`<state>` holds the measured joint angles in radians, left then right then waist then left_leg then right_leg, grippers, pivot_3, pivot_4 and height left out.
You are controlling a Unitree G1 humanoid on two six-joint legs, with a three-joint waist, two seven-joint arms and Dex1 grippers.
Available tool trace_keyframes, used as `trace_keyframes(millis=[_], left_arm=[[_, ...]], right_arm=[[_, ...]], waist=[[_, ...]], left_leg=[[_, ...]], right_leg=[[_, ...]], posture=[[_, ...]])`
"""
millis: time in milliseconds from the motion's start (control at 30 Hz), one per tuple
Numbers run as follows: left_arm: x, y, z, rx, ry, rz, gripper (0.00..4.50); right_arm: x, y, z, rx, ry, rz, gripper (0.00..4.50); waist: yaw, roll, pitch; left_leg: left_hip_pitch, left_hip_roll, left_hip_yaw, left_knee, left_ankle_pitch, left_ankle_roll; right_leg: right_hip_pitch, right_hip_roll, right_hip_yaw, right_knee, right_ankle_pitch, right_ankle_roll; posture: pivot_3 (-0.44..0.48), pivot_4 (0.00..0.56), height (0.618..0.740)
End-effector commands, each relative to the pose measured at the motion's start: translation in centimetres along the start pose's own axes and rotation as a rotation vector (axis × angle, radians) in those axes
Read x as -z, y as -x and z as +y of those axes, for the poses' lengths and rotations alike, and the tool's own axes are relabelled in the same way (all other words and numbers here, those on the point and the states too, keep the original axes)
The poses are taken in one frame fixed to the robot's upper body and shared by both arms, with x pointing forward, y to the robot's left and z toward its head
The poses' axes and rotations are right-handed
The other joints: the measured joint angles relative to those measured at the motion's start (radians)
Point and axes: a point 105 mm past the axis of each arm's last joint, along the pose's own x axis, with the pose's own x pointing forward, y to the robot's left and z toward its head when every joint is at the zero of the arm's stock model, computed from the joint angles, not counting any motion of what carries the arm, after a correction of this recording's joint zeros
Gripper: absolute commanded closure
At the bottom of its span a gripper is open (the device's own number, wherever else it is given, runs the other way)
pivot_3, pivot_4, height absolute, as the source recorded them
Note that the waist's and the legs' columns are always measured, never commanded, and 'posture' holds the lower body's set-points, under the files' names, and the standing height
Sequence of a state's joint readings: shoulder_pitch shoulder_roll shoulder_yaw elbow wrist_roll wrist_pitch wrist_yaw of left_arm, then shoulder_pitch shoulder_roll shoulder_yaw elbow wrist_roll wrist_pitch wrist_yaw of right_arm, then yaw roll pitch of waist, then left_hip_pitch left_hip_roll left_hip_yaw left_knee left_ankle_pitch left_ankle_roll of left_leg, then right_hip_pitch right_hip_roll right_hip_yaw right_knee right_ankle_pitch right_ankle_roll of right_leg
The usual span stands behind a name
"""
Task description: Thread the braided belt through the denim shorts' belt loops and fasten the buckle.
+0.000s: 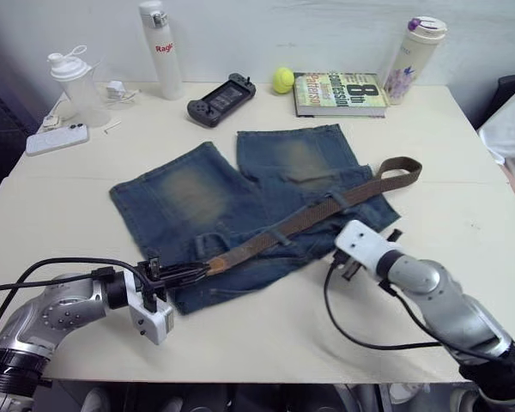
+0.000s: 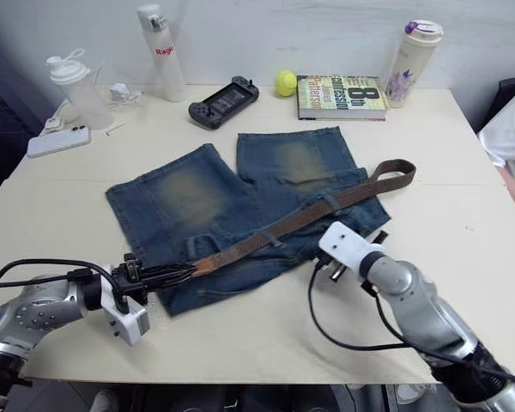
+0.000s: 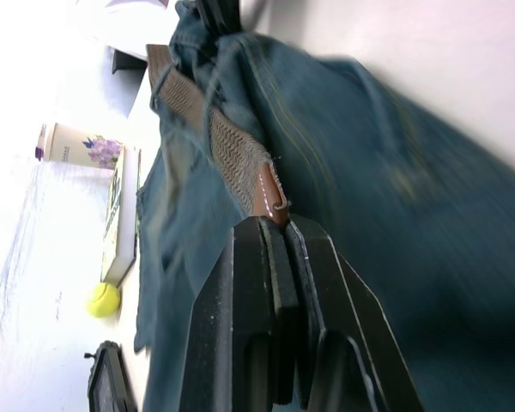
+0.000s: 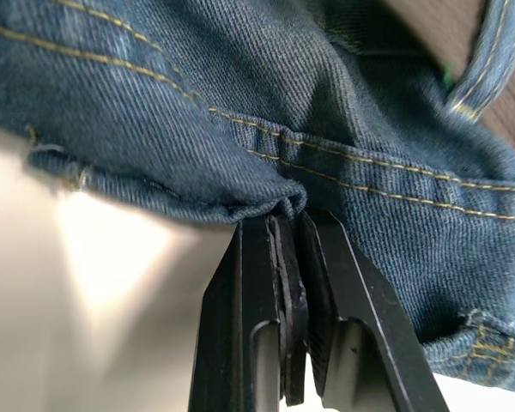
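Across the beige table (image 1: 60, 184), at centre: denim shorts (image 1: 197, 202) spread flat, braided belt (image 1: 326, 210) lying along the waistband from 8 o'clock to 2 o'clock, under belt loops (image 1: 334, 204). At 8 o'clock, left gripper (image 1: 199, 269) clamped on the belt's tan tip. At 4 o'clock, right gripper (image 4: 290, 225) pinching the shorts' waistband edge.

Faded blue is seen on the shorts (image 1: 240, 206), with yellowish-brown worn patches and yellow stitching. The belt (image 1: 309, 219) is woven dark brown, tipped in tan leather. A yellow ball (image 1: 282, 80) is seen beside the book (image 1: 339, 94). The surface (image 1: 60, 215) is cream.
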<state>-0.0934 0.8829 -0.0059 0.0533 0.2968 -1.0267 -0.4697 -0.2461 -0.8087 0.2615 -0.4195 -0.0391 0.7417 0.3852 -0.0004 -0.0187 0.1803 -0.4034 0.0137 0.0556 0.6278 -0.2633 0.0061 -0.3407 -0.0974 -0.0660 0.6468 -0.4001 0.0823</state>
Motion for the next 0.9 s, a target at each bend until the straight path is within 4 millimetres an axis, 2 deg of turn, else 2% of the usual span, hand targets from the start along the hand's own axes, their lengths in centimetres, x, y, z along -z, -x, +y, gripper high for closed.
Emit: trace_keyframes(millis=[33, 200, 400, 500, 600, 667, 733, 833, 900], left_arm=[[0.3, 0.6, 0.5, -0.015, -0.016, 0.024, 4.5], [0.2, 0.2, 0.7, -0.028, -0.021, 0.012, 4.5], [0.1, 0.0, 1.3, -0.049, -0.035, -0.004, 4.5], [-0.1, -0.2, 1.7, -0.064, -0.047, -0.012, 4.5], [-0.3, -0.3, 2.1, -0.075, -0.055, -0.022, 4.5], [-0.3, -0.4, 2.4, -0.082, -0.061, -0.023, 4.5], [-0.3, -0.5, 2.7, -0.09, -0.068, -0.02, 4.5], [-0.3, -0.6, 3.0, -0.096, -0.074, -0.02, 4.5], [-0.3, -0.7, 3.0, -0.096, -0.077, -0.022, 4.5]], right_arm=[[0.9, 0.4, -1.6, 0.045, 0.018, 0.029, 4.47], [1.1, 0.3, -0.8, 0.011, 0.037, 0.015, 4.47], [0.7, 0.7, -2.2, 0.065, 0.003, -0.017, 4.47], [1.3, 1.0, -3.2, 0.106, -0.028, -0.007, 3.4], [1.2, 1.3, -3.4, 0.101, -0.1, -0.022, 1.99], [0.3, 1.8, -3.6, 0.077, -0.174, -0.069, 0.9], [-2.4, 3.3, -3.3, -0.041, -0.348, -0.2, 0.09], [-5.1, 5.6, -2.1, -0.254, -0.538, -0.302, 0.03], [-6.3, 7.3, -0.5, -0.439, -0.627, -0.314, 0.03]], waist=[[-0.001, 0.0, 0.0], [-0.002, 0.0, 0.0], [-0.001, 0.0, 0.0], [-0.001, 0.0, 0.0], [-0.002, 0.0, 0.0], [-0.003, 0.0, 0.0], [-0.004, 0.001, 0.0], [-0.006, 0.002, 0.001], [-0.004, 0.002, 0.001]], left_leg=[[0.0, 0.0, 0.0, 0.0, 0.0, 0.0], [0.0, 0.0, 0.0, 0.0, 0.0, 0.0], [0.0, 0.0, 0.0, 0.001, 0.0, 0.0], [0.0, 0.0, 0.0, 0.001, 0.0, 0.0], [0.0, 0.0, 0.0, 0.001, 0.0, 0.0], [0.0, 0.0, 0.0, 0.001, 0.0, 0.0], [0.0, 0.0, 0.0, 0.001, 0.0, -0.001], [0.0, 0.001, 0.001, 0.001, 0.001, -0.001], [0.0, 0.001, 0.0, 0.001, 0.0, -0.001]], right_leg=[[0.0, 0.0, 0.0, 0.0, 0.0, 0.0], [0.0, 0.001, 0.0, 0.0, 0.0, 0.0], [0.0, 0.001, 0.0, 0.001, 0.0, 0.0], [0.0, 0.001, -0.001, 0.001, 0.0, 0.0], [0.0, 0.001, 0.0, 0.002, 0.0, 0.0], [0.0, 0.001, 0.0, 0.004, 0.0, 0.0], [-0.001, 0.002, 0.0, 0.007, 0.0, 0.0], [-0.001, 0.003, 0.0, 0.007, 0.0, 0.0], [-0.001, 0.003, 0.0, 0.007, 0.0, 0.0]], posture=[[0.0, 0.15, 0.74], [0.0, 0.15, 0.74], [0.0, 0.15, 0.74], [0.0, 0.15, 0.74], [0.0, 0.15, 0.74], [0.0, 0.15, 0.74], [0.0, 0.15, 0.74], [0.0, 0.15, 0.74], [0.0, 0.15, 0.74]])
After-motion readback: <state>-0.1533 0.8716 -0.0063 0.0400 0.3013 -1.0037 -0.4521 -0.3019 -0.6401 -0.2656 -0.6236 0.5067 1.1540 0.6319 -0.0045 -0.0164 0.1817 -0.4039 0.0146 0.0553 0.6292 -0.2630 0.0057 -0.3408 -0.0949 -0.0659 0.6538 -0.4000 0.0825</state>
